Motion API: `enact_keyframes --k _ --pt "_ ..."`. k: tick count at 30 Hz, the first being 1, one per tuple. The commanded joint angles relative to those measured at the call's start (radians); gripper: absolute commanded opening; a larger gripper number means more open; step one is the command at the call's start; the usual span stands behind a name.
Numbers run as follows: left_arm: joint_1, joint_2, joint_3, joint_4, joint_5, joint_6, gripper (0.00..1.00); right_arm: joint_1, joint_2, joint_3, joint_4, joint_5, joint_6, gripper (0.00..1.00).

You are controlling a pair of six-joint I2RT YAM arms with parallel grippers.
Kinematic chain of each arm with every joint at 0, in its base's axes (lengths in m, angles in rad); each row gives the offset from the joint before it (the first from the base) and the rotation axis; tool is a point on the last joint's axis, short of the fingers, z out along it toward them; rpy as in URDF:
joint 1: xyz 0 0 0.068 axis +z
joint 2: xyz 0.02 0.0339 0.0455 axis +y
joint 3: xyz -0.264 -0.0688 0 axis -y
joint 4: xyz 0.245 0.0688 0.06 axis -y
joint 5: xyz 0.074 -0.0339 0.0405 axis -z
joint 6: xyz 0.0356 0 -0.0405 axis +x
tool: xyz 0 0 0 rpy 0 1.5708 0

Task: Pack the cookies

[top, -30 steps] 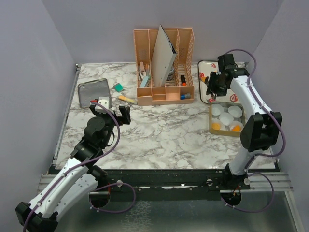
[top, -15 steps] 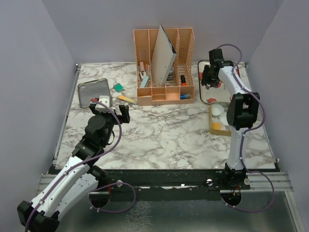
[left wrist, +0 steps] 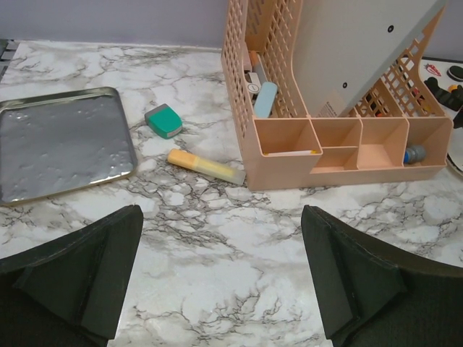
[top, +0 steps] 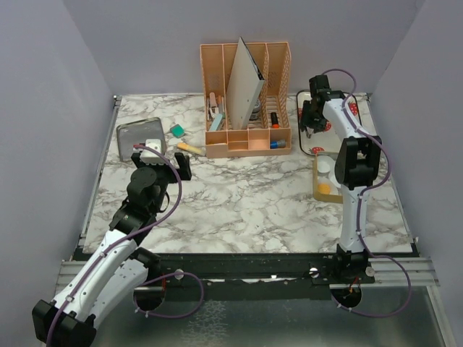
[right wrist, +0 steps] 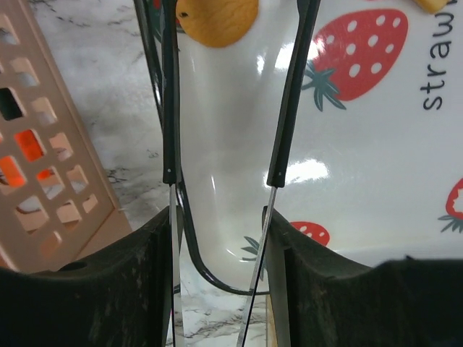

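Two cookies show on the white strawberry-print plate (right wrist: pixel 347 166): a round orange one (right wrist: pixel 217 18) at the top edge and part of another (right wrist: pixel 430 3) at the top right. My right gripper (right wrist: pixel 221 238) is shut on metal tongs (right wrist: pixel 289 94) with black-sleeved arms. The round cookie lies between those arms, near the left one; the tong tips are out of frame. From above, the right gripper (top: pixel 312 123) hangs over the plate (top: pixel 307 97). A box (top: pixel 323 177) with white paper cups holds an orange cookie (top: pixel 323 188). My left gripper (left wrist: pixel 221 267) is open over bare marble.
A peach desk organizer (top: pixel 247 108) stands at the back centre, close to the left of the plate. A metal tray (top: pixel 137 137), a green eraser (left wrist: pixel 164 120) and a yellow highlighter (left wrist: pixel 206 165) lie at the left. The right forearm covers most of the box.
The right arm swung left, its forearm now covering most of the box, with the tongs over the plate's left part. The left gripper shifted slightly forward and left.
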Motion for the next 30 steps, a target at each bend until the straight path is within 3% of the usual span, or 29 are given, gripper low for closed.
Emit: enact_keyframes --k 1,9,19,30 --pt "0.007 -0.002 -0.012 0.025 0.043 -0.012 0.99 -0.004 0.031 0.008 -0.095 0.063 -0.036 0.5" --pt "0.007 -0.007 -0.014 0.025 0.053 -0.01 0.99 -0.005 -0.025 -0.059 -0.132 0.111 -0.055 0.43" --pt "0.007 -0.012 -0.015 0.025 0.058 -0.012 0.99 -0.014 -0.05 -0.003 -0.192 0.011 -0.083 0.42" --pt "0.007 -0.015 -0.015 0.024 0.063 -0.012 0.99 -0.016 -0.083 0.049 -0.242 0.004 -0.103 0.52"
